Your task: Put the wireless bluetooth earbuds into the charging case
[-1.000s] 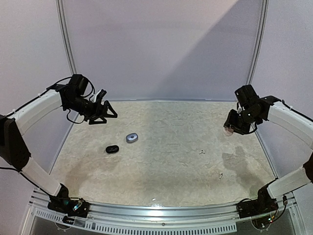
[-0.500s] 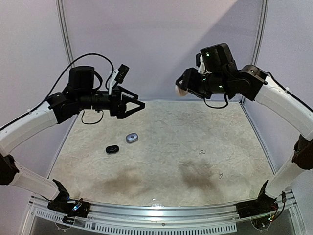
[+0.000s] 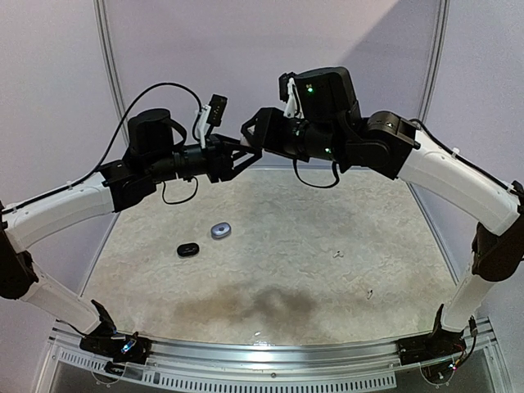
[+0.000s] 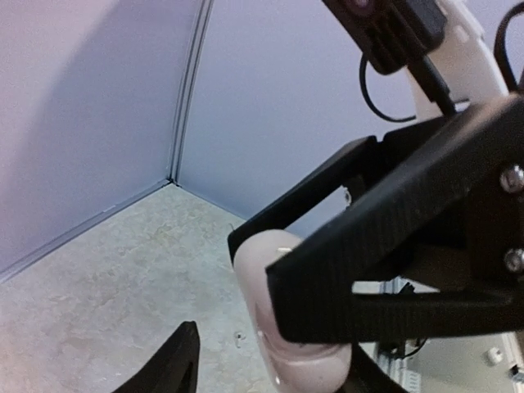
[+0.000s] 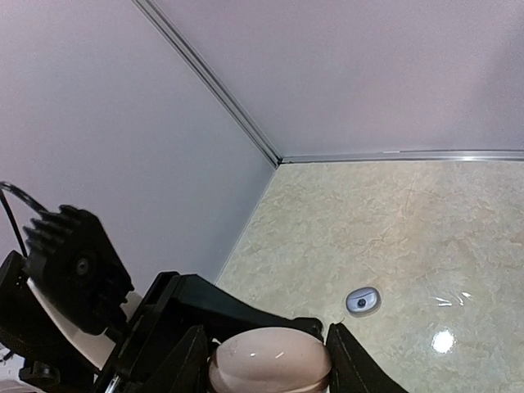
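**Item 1.** Pale pinkish charging case [image 4: 250,278], pebble-shaped and glossy. Held in mid-air high above the table [image 3: 327,213], clamped between both fingers of the right gripper [image 5: 270,364]. Faint seam near one end. Looks closed, contents hidden.

**Item 2.** Left gripper [image 3: 241,154]. Up in the air, tip to tip with the right one, fingers reaching round the same case. Near finger apart from the case's side, far finger hidden. Gripping or merely straddling: cannot tell.

**Item 3.** Silvery grey case [image 3: 220,231]. Flat on the table's left half, dark round spot at the centre of its top. Open or closed: cannot tell.

**Item 4.** Black case [image 3: 187,250]. Near the grey one, towards the front left. Contents not visible.

**Item 5.** Wireless bluetooth earbuds [image 3: 337,255]. One tiny pale piece loose on the table right of centre. Second earbud [image 3: 369,293] nearer the front right. Both well apart from all three cases.

**Lettering and brand marks.** Too small to read on any item.
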`<action>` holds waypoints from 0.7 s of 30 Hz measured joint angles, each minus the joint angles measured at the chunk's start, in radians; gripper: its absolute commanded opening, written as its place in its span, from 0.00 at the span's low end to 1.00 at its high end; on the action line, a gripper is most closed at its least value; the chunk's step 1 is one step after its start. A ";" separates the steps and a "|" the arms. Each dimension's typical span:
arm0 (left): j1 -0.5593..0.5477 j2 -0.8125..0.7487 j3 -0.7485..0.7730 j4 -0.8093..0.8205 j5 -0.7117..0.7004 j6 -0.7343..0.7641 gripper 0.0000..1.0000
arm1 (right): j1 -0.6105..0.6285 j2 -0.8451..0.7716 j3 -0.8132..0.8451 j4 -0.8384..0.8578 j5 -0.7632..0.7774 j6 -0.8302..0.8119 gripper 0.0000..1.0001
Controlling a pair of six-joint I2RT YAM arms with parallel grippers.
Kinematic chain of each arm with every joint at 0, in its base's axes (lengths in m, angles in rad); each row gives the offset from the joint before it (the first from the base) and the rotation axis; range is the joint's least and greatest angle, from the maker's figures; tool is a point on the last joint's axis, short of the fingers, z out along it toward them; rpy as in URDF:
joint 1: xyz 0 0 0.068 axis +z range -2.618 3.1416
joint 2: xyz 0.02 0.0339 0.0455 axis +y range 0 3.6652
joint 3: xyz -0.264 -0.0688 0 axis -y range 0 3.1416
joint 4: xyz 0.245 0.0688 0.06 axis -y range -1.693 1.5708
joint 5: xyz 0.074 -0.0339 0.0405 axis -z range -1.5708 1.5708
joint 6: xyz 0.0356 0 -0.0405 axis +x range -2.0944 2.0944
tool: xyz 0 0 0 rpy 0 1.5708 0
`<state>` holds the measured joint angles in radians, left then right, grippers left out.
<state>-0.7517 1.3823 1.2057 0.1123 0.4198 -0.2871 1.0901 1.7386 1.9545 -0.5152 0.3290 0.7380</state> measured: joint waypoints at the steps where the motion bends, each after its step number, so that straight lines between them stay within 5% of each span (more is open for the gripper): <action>1: 0.000 0.000 0.000 0.005 -0.003 0.000 0.34 | 0.001 0.002 0.000 0.007 0.000 -0.003 0.16; 8: -0.001 0.000 0.001 0.019 -0.019 -0.001 0.19 | 0.000 0.016 0.000 0.036 0.001 -0.014 0.16; 12: -0.001 0.000 0.001 0.020 -0.037 0.009 0.00 | -0.004 0.018 0.000 0.045 0.003 -0.014 0.17; 14: -0.001 0.000 0.001 0.022 -0.038 0.010 0.00 | -0.004 0.018 0.000 0.046 0.002 -0.015 0.22; 21: 0.008 -0.016 -0.029 0.048 -0.013 0.001 0.00 | -0.004 0.016 -0.019 0.076 -0.028 -0.051 0.80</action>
<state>-0.7441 1.3666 1.1767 0.1604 0.4068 -0.2859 1.0863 1.7542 1.9354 -0.4397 0.3008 0.6872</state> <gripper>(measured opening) 0.221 0.607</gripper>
